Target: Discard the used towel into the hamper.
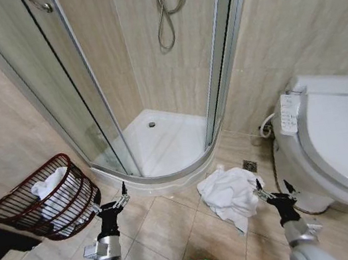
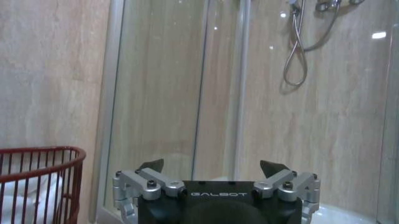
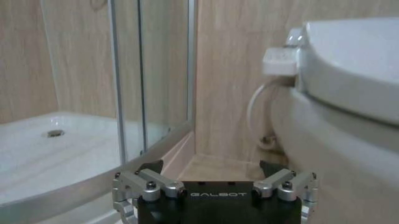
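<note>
Left gripper (image 1: 120, 198) lower left, fingers spread, empty. Right gripper (image 1: 270, 191) lower right, spread, empty, just beside towel (image 1: 229, 193) on floor, lower centre. Hamper (image 1: 19, 210) far left, white cloth already inside. Step: pre-grasp. Next: lower right gripper onto towel, pinch.

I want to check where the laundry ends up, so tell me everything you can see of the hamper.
The hamper is a small round openwork basket, reddish-brown, made of thin upright ribs crossed by horizontal rings, wire or wicker by its look. It sits at the robot's left by the tiled wall, beside the shower's glass door, and appears tilted, its open mouth facing up and toward the camera. White cloth already lies inside, showing below the rim and through the ribs. The left claw, open, is close to its side; whether they touch is unclear.
</note>
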